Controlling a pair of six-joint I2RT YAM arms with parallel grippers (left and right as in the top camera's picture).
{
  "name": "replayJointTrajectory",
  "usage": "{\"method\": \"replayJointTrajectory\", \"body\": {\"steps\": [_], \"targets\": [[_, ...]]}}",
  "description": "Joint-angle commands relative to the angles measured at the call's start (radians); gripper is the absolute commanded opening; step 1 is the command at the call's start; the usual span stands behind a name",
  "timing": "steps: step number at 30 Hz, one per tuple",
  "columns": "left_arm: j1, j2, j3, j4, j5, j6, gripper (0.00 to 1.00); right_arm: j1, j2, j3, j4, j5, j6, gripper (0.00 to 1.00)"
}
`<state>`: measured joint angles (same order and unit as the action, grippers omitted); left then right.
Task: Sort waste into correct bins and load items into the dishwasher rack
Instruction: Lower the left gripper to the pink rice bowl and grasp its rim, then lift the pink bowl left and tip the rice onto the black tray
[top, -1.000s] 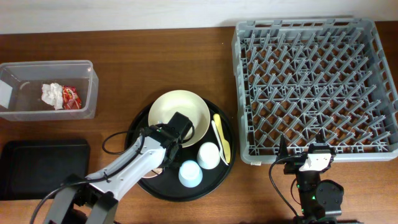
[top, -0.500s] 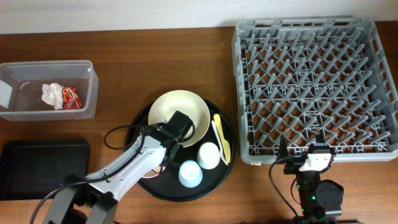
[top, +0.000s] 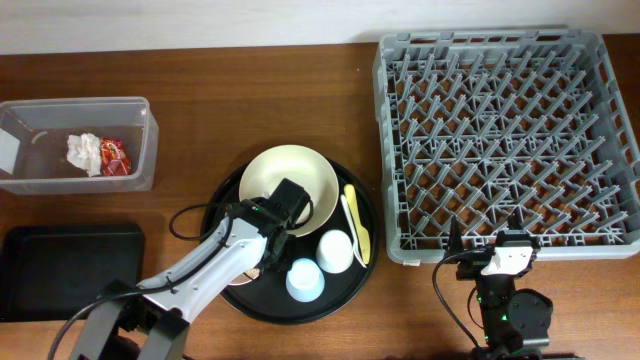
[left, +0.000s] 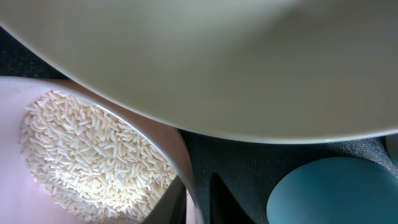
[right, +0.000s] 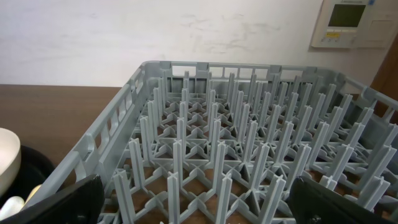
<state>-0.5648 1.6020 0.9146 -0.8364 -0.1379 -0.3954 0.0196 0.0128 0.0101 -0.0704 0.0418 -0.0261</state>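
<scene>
Far off to the left of my left jaws sits a clear rectangular plastic box (top: 146, 128). Inside it lie a crumpled white tissue (top: 82, 152) and a small red snack wrapper (top: 115, 158), touching each other. A shallow black rectangular tray (top: 70, 270) lies nearer to me, also well to the left of those jaws. My left gripper (left: 198, 202) reaches over a large round black tray (top: 250, 300). Its two dark fingers (left: 219, 194) sit one on each side of the thin edge of a small pink bowl (left: 175, 152), so I am pinching that edge. A heap of loose white rice grains (left: 93, 155) fills the bowl, just left of my pinch. A cream round bowl (top: 300, 170) is right in front of these jaws, and its edge hangs over the pink bowl. A light blue cup (top: 304, 281) stands upside down just to the right of them, and a white cup (top: 335, 250) stands upside down a little further right. Past the cups, a plastic fork and spoon (top: 356, 225), one white and one pale yellow, lie side by side on the round tray. My right gripper (right: 198, 186) is spread wide and holds nothing. A large square grey plastic rack (right: 211, 143) with upright pegs is right in front of these jaws, very near.
</scene>
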Motion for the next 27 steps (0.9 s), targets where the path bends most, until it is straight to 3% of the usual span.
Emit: {"method": "replayJointTrajectory", "body": {"steps": [1,12,23,27], "targets": [[-0.004,0.011,0.018,-0.002,0.013,0.008,0.09,0.006,-0.006,-0.005,-0.006,0.016,0.005,0.98],[-0.004,0.011,0.021,-0.01,-0.01,0.008,0.01,0.006,-0.006,-0.005,-0.006,0.016,0.006,0.98],[0.0,0.011,0.309,-0.283,-0.097,0.008,0.01,0.006,-0.006,-0.005,-0.006,0.016,0.006,0.98],[0.09,0.011,0.414,-0.389,-0.114,0.008,0.01,0.006,-0.006,-0.005,-0.006,0.016,0.005,0.98]]}}
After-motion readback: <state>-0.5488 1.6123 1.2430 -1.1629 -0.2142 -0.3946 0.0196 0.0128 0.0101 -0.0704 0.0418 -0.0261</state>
